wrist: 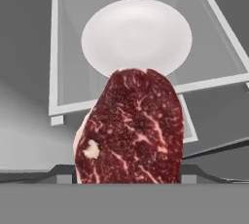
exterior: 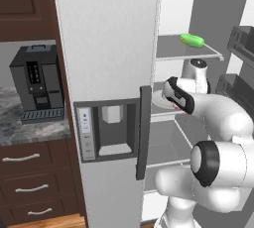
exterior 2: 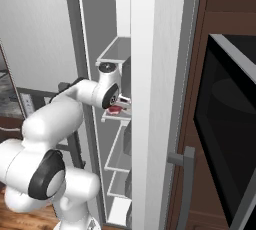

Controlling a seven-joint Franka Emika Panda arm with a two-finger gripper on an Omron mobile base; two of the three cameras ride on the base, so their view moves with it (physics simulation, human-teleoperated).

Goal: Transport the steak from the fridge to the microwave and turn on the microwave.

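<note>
The steak [wrist: 131, 125], dark red and marbled with a pale edge, sits between my gripper's [wrist: 126, 174] two dark fingertips, which are shut on it. Beyond it a white plate [wrist: 136, 33] lies bare on a grey shelf inside the open fridge [exterior: 109, 48]. From the right base view the steak [exterior 2: 115, 109] is a small red patch under my hand at the shelf's front edge. The microwave [exterior 2: 230, 124], with its dark glass door, stands in the wall to the right of the fridge.
A green oblong vegetable [exterior: 192, 39] lies on the shelf above. The fridge's open right door [exterior 2: 155, 99] stands between my arm and the microwave. A black coffee machine [exterior: 37, 83] sits on the marble counter at left, above wooden drawers.
</note>
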